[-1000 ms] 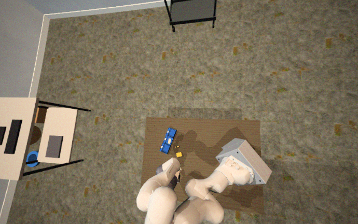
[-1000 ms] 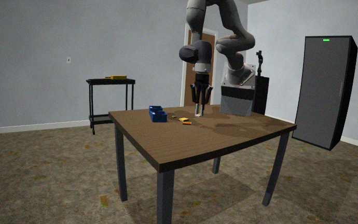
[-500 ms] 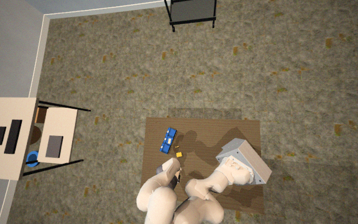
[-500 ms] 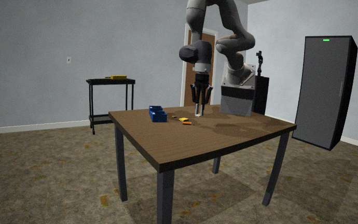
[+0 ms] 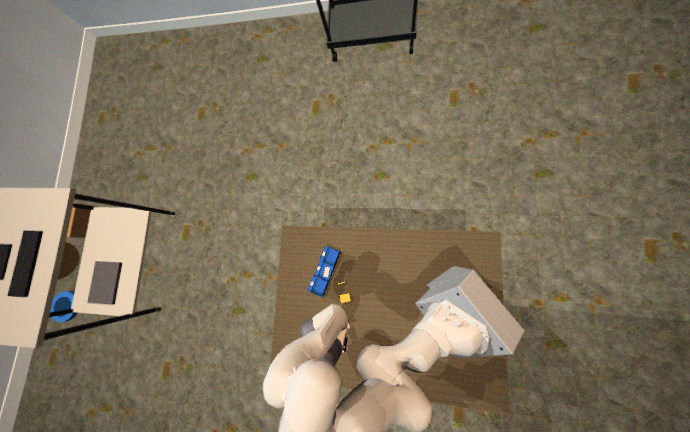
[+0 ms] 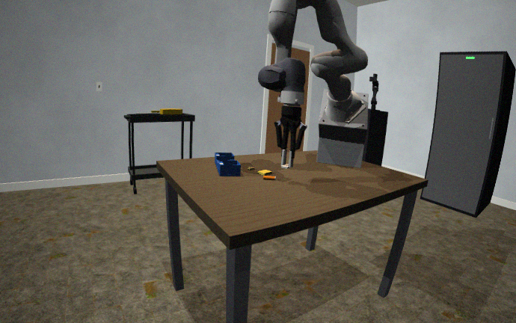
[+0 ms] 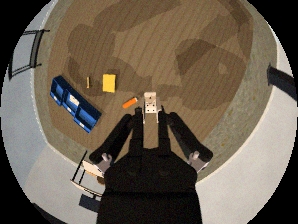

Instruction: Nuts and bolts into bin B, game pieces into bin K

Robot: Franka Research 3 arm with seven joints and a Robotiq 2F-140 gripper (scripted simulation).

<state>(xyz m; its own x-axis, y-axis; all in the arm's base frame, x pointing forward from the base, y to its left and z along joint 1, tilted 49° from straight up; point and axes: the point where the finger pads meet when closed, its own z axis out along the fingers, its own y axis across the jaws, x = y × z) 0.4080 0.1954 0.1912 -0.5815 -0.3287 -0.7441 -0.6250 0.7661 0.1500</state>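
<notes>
Currently | black two-finger gripper (image 6: 287, 164) pinching small pale block-shaped piece (image 7: 150, 102), low over brown wooden table (image 6: 266, 212) | blue three-compartment plastic bins (image 6: 227, 164) near, leftward | advice: lift straight, carry level, release low over correct compartment.
</notes>
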